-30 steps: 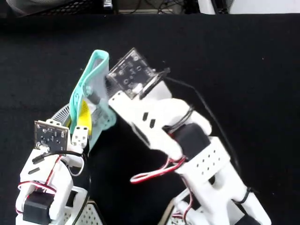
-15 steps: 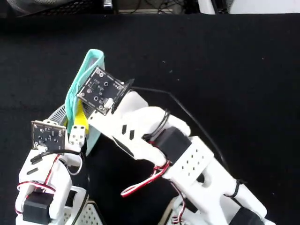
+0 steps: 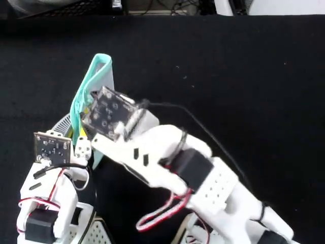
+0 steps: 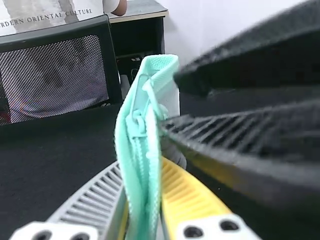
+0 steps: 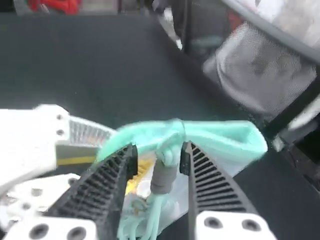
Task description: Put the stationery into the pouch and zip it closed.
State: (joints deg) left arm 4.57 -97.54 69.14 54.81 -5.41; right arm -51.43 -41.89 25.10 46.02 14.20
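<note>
The mint-green pouch point(image 3: 95, 76) stands on edge on the black table, its zipper edge point(image 4: 142, 150) facing up. My left gripper point(image 4: 142, 205) is shut on the pouch's near end, with a grey finger point(image 4: 92, 202) on one side and a yellow finger point(image 4: 190, 197) on the other. My right gripper point(image 5: 159, 150) hangs over the zipper edge. Its black fingers point(image 5: 107, 185) stand open on either side of the grey zipper pull point(image 5: 160, 180). In the high view the right arm's camera board point(image 3: 107, 114) hides that spot.
Black cloth point(image 3: 244, 76) covers the table beyond and to the right of the pouch. The right arm's white body point(image 3: 203, 178) crosses the near middle. A mesh chair point(image 4: 55, 70) stands behind the table.
The right arm has moved along the pouch's top edge toward the left gripper's end, its camera board going from the far end to the near part. The left arm has held still.
</note>
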